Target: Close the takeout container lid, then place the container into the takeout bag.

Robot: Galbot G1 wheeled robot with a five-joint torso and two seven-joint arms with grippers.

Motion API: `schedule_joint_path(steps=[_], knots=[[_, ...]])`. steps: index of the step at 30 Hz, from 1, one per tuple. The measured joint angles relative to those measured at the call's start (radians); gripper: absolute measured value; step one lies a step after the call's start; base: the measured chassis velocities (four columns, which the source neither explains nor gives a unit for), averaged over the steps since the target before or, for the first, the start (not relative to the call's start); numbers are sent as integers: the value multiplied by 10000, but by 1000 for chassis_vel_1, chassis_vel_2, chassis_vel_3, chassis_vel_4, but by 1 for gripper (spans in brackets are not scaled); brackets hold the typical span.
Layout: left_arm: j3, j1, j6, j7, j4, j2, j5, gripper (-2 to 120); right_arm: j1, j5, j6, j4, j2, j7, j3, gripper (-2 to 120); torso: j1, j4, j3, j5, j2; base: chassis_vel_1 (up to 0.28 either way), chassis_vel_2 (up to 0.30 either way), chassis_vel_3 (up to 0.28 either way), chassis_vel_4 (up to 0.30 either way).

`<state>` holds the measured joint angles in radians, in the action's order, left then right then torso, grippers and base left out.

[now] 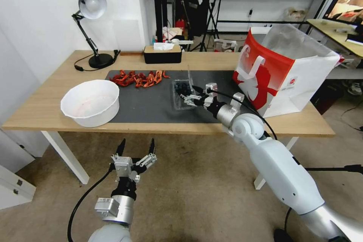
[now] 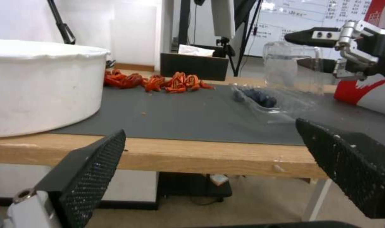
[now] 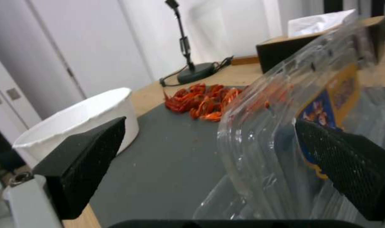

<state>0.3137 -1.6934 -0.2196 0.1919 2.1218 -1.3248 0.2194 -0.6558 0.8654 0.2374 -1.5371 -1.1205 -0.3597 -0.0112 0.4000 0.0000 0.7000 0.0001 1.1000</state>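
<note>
Right end effector (image 1: 192, 94) spread beside clear ribbed lid (image 3: 285, 126).

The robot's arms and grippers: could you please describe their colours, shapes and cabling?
Both arms have glossy white rounded shells with brushed silver cylindrical wrists. The left gripper and right gripper are bare silver metal linkages ending in black wedge-shaped fingers with finely dimpled pads. A black cable loops along each wrist.

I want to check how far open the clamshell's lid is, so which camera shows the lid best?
The right wrist view: the lid stands raised and tilted, label visible, between the open right gripper fingers. The left wrist view shows the lid side-on, farther off. In the head view it is a thin, nearly edge-on sliver.
</note>
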Motion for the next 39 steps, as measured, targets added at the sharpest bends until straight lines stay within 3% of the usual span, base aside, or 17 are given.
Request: schedule_joint_path(steps=[25,39], knots=[[-76,-31,-151,6,-62,-3,-72,100,1131,345,174,1296,291,-1107,1223,100,1,-1,0,0,0,0,0,0,0],[-90,-58,-188,-7,-79,-14,-110,100,1380,1675,382,1504,182,-488,1467,100,0,0,0,-1,0,0,0,0,0]])
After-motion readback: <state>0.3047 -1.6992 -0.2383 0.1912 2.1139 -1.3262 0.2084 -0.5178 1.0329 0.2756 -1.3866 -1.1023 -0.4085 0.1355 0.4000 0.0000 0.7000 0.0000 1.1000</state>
